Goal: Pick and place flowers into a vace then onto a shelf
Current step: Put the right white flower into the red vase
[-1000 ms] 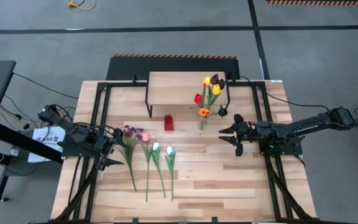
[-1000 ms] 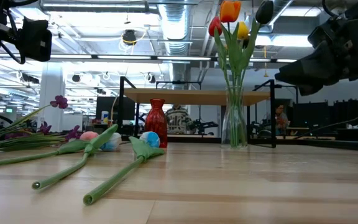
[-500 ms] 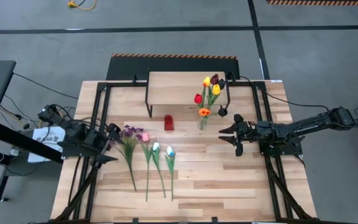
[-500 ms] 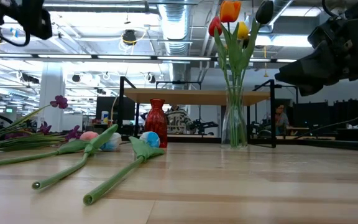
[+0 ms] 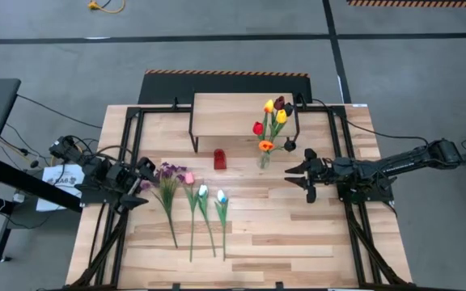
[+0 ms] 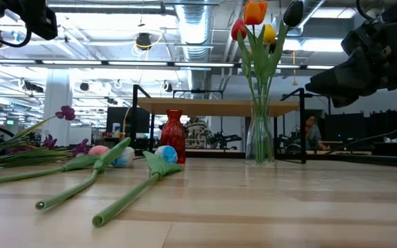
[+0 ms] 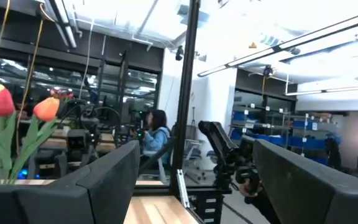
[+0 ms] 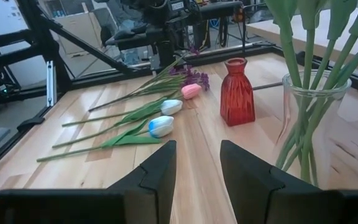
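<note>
Tabletop [image 5: 281, 234]: pale planks — bare near front.
Flowers [image 5: 194, 198]: lying loose, left-centre; others in glass vase [image 5: 264, 159].
Shelf [image 5: 233, 113]: rear.
Left gripper [image 5: 142, 184]: open, empty.
Right gripper [image 5: 295, 175]: part-open, empty.
Room: ceiling lights.

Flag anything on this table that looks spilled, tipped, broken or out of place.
Nothing stands out. The glass vase stands upright holding tulips, the red vase is upright too, and the remaining flowers lie neatly side by side on the table, waiting.
</note>
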Available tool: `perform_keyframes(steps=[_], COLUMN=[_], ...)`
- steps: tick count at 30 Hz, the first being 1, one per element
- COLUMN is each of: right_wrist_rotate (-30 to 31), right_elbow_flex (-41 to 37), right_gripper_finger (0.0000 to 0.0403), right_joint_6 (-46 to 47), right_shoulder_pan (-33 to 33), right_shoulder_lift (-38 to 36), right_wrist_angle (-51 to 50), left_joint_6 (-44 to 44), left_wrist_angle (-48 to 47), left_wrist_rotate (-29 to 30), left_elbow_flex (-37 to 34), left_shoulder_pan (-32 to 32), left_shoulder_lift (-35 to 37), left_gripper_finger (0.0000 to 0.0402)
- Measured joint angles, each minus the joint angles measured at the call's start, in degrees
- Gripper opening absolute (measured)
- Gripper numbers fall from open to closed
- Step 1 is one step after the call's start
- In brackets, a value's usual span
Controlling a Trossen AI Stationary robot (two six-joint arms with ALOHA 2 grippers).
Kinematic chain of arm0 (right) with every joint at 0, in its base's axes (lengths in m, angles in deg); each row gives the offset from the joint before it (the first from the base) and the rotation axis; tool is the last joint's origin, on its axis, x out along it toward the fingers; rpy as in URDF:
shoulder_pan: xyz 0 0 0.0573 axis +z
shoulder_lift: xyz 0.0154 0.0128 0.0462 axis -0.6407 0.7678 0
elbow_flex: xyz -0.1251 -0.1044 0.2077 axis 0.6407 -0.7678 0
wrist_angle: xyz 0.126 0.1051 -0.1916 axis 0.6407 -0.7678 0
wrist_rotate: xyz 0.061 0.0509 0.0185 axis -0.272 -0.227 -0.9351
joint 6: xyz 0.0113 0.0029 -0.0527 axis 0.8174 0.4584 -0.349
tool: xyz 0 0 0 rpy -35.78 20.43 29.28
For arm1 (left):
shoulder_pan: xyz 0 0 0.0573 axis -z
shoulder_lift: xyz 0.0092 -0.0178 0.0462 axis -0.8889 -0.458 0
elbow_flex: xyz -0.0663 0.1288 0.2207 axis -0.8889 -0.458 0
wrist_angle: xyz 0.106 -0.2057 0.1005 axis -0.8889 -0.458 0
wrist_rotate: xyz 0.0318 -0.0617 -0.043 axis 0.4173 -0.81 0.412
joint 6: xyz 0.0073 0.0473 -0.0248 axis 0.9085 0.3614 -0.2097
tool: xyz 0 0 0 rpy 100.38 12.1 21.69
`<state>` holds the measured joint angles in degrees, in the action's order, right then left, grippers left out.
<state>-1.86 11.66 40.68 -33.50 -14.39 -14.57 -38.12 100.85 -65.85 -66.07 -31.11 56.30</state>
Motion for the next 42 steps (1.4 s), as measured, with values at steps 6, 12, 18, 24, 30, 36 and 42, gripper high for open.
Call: perform_keyframes(steps=[6,12,18,24,30,36,42], right_wrist_rotate=[0.0,0.0,0.0,0.0,0.0,0.0,0.0], right_elbow_flex=[0.0,-0.02,-0.02,-0.02,-0.02,-0.02,-0.02], right_gripper_finger=[0.0118,0.0118,0.0118,0.0118,0.0118,0.0118,0.0118], right_joint_6=[0.0,0.0,0.0,0.02,0.39,0.44,0.44], right_shoulder_pan=[0.0,0.0,0.0,0.0,0.0,0.0,0.0], right_shoulder_lift=[0.0,0.0,0.01,0.02,0.0,0.0,0.0], right_wrist_angle=[0.02,0.02,0.02,0.02,0.1,0.17,-0.01], left_joint_6=[-1.17,-4.6,-11.26,-12.82,-13.66,-15.29,-15.95], left_wrist_angle=[-4.6,-13.47,-21.77,-21.6,-19.33,-13.03,-4.45], left_wrist_rotate=[5.56,13.07,14.79,15.68,16.47,16.51,16.62], left_elbow_flex=[0.0,0.0,1.72,2.25,2.28,2.36,2.43], left_shoulder_pan=[0.01,0.0,0.01,0.01,-0.01,-0.01,-0.01], left_shoulder_lift=[0.0,-0.02,-0.67,-3.34,-8.28,-15.24,-23.11], left_gripper_finger=[0.0302,0.0302,0.0302,0.0302,0.0302,0.0302,0.0302])
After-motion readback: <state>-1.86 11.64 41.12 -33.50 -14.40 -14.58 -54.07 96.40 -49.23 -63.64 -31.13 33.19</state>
